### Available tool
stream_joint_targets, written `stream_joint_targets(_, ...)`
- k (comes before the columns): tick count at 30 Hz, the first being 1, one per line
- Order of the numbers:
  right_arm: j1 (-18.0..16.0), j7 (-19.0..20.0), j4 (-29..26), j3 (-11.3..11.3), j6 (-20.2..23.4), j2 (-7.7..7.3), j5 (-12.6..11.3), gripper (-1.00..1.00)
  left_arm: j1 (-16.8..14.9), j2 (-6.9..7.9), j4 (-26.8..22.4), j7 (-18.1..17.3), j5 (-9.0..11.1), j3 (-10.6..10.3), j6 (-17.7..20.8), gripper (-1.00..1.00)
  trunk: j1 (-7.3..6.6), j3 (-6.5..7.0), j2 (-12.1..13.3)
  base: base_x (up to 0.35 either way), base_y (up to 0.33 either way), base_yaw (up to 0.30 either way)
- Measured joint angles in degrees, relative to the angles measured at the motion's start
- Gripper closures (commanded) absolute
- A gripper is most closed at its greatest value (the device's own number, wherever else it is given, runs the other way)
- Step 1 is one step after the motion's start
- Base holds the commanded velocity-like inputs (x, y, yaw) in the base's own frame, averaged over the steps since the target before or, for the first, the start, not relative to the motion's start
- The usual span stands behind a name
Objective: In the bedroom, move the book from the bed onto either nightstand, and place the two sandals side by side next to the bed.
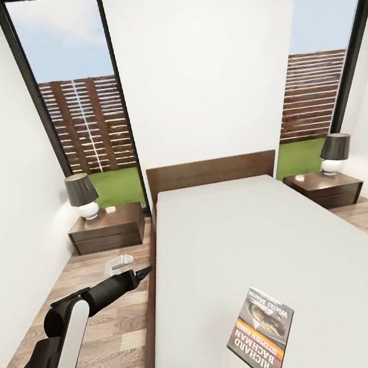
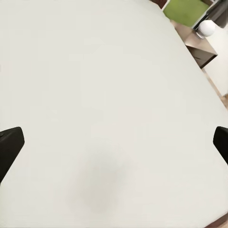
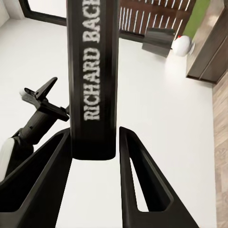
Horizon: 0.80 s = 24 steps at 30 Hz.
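The book (image 1: 263,331), with a dark pictured cover and an orange band, sits tilted over the near right part of the bed (image 1: 243,240). In the right wrist view my right gripper (image 3: 95,175) is shut on the book (image 3: 92,76), with its spine reading "RICHARD BACH" between the two black fingers. My left gripper (image 1: 142,272) hangs by the bed's left edge. In the left wrist view the left gripper (image 2: 114,145) is wide open over the bare white mattress (image 2: 104,85). A pale sandal (image 1: 121,261) lies on the floor just beyond it, near the left nightstand (image 1: 107,226).
A second nightstand (image 1: 324,187) stands right of the headboard (image 1: 211,171). Each nightstand carries a lamp (image 1: 83,196) with a dark shade. Tall windows (image 1: 79,93) flank the bed. Narrow strips of wood floor (image 1: 111,333) run along both sides. White walls close in on both sides.
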Motion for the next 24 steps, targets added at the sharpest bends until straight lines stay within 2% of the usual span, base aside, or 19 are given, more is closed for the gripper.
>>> stream_joint_targets(24, -0.06, 0.0, 0.09, 0.42, 0.3, 0.02, 0.22, 1.0, 0.0, 0.0, 0.01, 0.13, -0.09, -0.12, -0.58, -1.0, -5.28, 4.32, 9.64, 0.0, 0.0, 0.0)
